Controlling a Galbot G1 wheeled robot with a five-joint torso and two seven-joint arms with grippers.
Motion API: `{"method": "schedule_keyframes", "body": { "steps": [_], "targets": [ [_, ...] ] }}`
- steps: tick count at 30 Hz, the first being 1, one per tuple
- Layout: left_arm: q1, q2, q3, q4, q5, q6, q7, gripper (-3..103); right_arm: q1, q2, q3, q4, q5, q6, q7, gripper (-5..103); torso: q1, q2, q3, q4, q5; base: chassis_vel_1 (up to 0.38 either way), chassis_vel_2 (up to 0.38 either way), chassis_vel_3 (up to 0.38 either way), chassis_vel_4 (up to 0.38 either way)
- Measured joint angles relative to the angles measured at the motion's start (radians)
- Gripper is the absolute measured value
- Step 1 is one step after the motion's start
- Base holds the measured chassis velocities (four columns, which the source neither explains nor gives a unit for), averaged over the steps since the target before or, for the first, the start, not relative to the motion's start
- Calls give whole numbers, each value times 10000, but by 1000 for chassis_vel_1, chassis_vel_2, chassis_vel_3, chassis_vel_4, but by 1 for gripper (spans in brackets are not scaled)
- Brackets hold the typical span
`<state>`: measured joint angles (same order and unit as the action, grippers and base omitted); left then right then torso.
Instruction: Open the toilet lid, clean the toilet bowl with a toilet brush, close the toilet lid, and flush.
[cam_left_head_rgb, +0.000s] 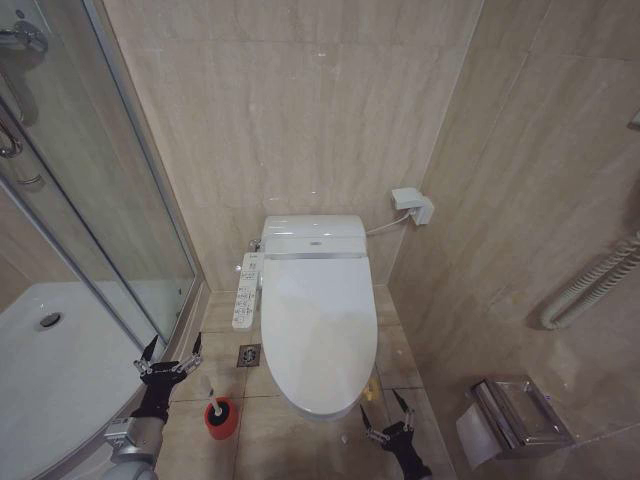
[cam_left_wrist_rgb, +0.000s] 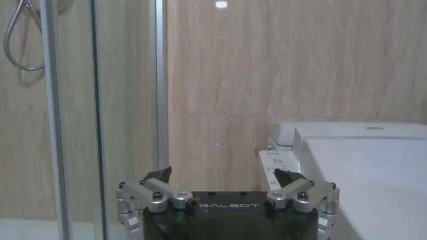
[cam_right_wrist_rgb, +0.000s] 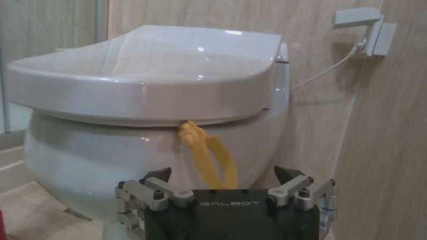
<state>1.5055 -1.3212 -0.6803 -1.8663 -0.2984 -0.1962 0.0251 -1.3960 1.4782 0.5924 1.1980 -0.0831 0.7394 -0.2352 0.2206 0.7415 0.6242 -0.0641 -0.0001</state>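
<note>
The toilet lid (cam_left_head_rgb: 318, 320) is down and closed over the toilet bowl (cam_right_wrist_rgb: 120, 165), whose white outer wall faces the right wrist view. A yellow strap (cam_right_wrist_rgb: 208, 156) hangs from the lid's (cam_right_wrist_rgb: 153, 60) front edge. The toilet brush (cam_left_head_rgb: 214, 405) stands in its small red holder (cam_left_head_rgb: 222, 421) on the floor left of the toilet. My left gripper (cam_left_head_rgb: 170, 355) is open just left of the brush, above the floor. My right gripper (cam_left_head_rgb: 388, 413) is open, low at the toilet's front right, with the strap straight ahead of it (cam_right_wrist_rgb: 223, 176). Neither holds anything.
A long white button panel (cam_left_head_rgb: 247, 292) runs along the toilet's left side. The glass shower door (cam_left_head_rgb: 110, 200) and white shower tray (cam_left_head_rgb: 60, 370) close off the left. A floor drain (cam_left_head_rgb: 249, 355) lies beside the toilet. A paper holder (cam_left_head_rgb: 515, 412) juts from the right wall.
</note>
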Motion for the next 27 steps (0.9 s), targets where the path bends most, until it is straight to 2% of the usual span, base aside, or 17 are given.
{"method": "schedule_keyframes", "body": {
  "steps": [18,19,25,26,27],
  "targets": [
    [98,-82,-34,-116,145,5,0,100,245,139,-22,-220,572,-82,-492,97,0,0,0,0,1,0,0,0,0],
    [97,-83,-34,-116,145,5,0,100,187,151,-29,-173,588,-78,-502,71,0,0,0,0,1,0,0,0,0],
    [86,-96,-16,-117,145,5,-2,100,-36,168,-52,46,661,-49,-555,71,0,0,0,0,0,0,0,0,0],
    [81,-99,-4,-117,145,5,-2,100,-80,168,-54,83,695,-39,-578,44,0,0,0,-1,0,0,0,0,0],
    [78,-101,6,-117,145,5,-3,100,-100,168,-57,108,729,-32,-590,44,0,0,0,-1,1,0,0,0,0]
  ]
}}
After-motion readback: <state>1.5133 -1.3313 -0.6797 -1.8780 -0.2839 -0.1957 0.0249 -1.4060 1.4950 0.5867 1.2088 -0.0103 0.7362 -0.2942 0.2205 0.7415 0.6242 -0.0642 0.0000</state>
